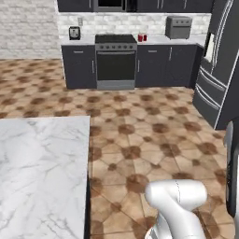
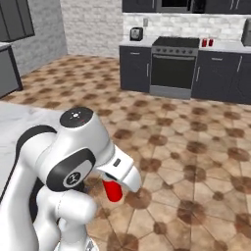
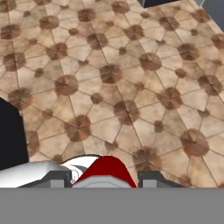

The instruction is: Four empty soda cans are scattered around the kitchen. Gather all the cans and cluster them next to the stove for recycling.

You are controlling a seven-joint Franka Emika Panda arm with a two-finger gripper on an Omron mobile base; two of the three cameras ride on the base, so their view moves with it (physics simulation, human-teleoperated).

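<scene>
My gripper (image 3: 105,179) is shut on a red soda can (image 3: 107,169), which sits between the two dark fingertips (image 3: 59,178) above the tiled floor. In the right base view the same can (image 2: 113,190) hangs below my white hand, over the floor. The black stove (image 1: 115,60) stands against the far wall, well away from me. Two more red soda cans (image 1: 142,37) stand close together on the counter just right of the stove, also seen as small red cans (image 2: 207,42) in the right base view beside the stove (image 2: 174,63).
A white marble island top (image 1: 42,172) lies at my left. A dark fridge (image 1: 219,70) stands on the right. On the far counter are a small toaster (image 1: 74,32) and a grey box appliance (image 1: 178,27). Open tiled floor (image 1: 140,121) stretches toward the stove.
</scene>
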